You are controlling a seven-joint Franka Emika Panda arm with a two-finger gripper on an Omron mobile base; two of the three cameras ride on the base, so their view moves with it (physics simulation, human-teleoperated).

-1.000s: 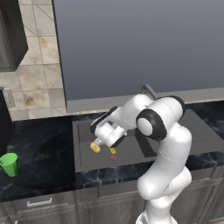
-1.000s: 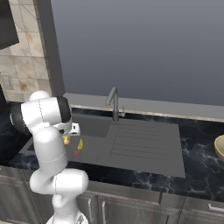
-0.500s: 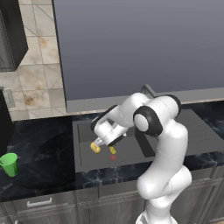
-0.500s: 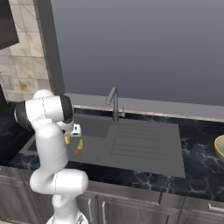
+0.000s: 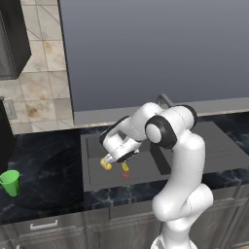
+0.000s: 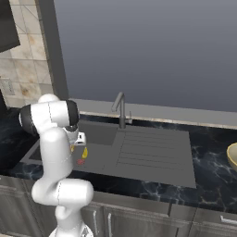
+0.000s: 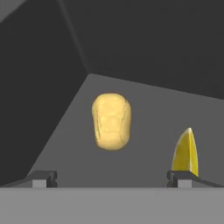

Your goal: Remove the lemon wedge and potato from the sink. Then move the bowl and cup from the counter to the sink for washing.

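Hanging low in the sink (image 5: 146, 177), the gripper (image 7: 111, 178) is spread wide; the lemon wedge (image 7: 185, 152) stands at 3 o'clock by one fingertip, the potato (image 7: 111, 120) at 12 o'clock, bare floor around both.

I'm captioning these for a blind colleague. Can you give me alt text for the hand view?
A lumpy yellow-tan potato lies on the dark grey sink floor, ahead of the open claw. A narrow bright-yellow lemon wedge sits apart from it, just beyond one dark fingertip.
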